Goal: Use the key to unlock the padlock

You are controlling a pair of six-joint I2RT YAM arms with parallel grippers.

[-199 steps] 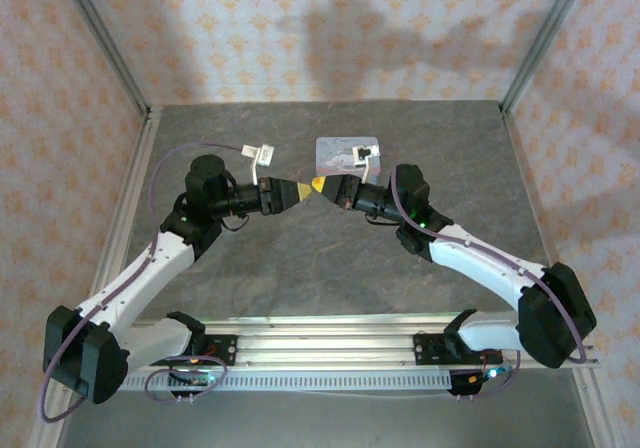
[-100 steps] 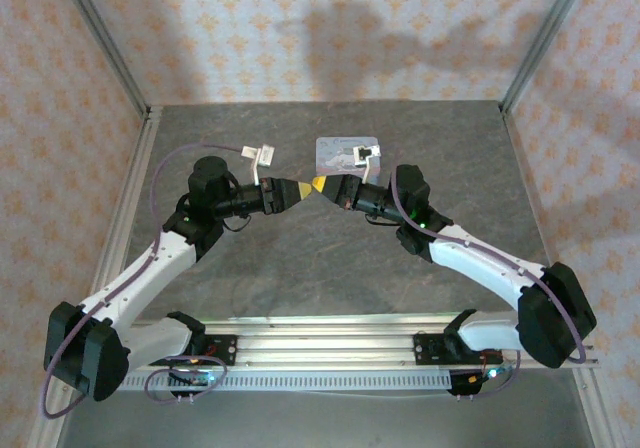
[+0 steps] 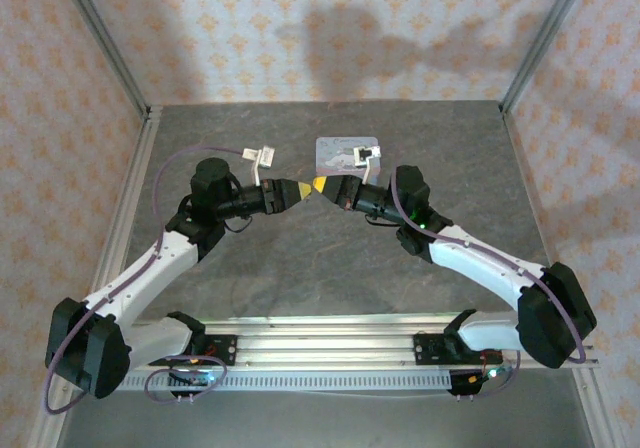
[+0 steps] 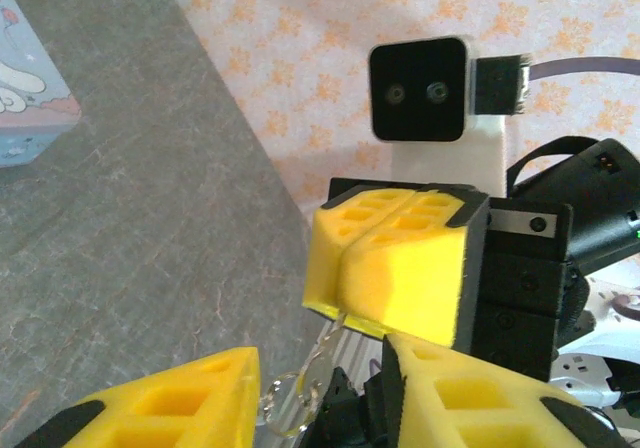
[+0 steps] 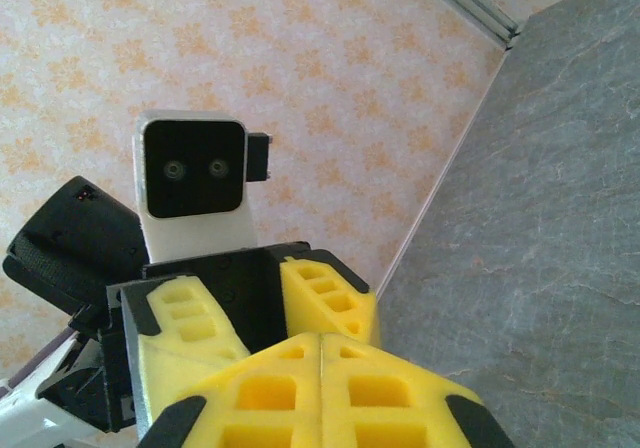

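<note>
Barely shifted — still tip to tip mid-table, left gripper (image 3: 298, 190) to right gripper (image 3: 324, 185), just near of tin (image 3: 340, 151). Pressed together at right pads (image 4: 400, 268), spread at left fingers (image 4: 170, 408) around thin wire loop (image 4: 296, 398). Can't spot padlock — probably fine alignment.

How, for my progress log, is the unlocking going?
Done: left pincer and right pincer meet tip to tip near the tin. In hand: right is shut; a wire ring sits between the left fingers. Left: whether the padlock has opened cannot be told.
</note>
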